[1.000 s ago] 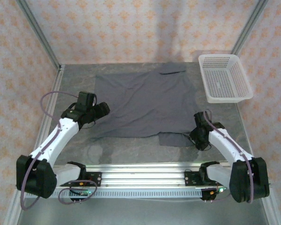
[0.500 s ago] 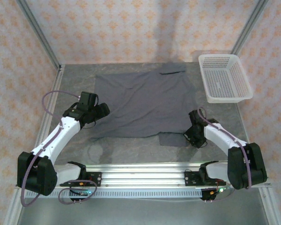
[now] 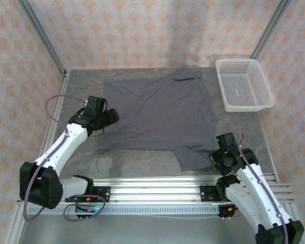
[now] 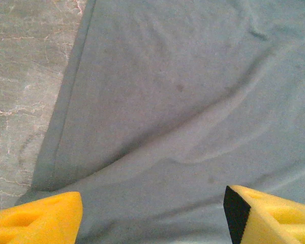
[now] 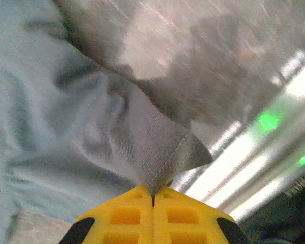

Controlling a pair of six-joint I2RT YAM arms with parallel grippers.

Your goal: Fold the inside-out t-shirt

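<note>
Plain slate-grey t-shirt [image 3: 157, 114] on grey marbled table [image 3: 81, 86]; white mesh basket [image 3: 237, 62] beside the shirt, peach floral-patterned walls [image 3: 142, 30] behind it.

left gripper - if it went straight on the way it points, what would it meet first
Probably the grey t-shirt, spread out ahead of the left gripper and its open fingers; depth is unclear.

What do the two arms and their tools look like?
Both the left arm and right arm have white links, black joints and black bases. A thin purplish cable loops beside the left one. The left tool and right tool carry yellow pads with black edging.
</note>
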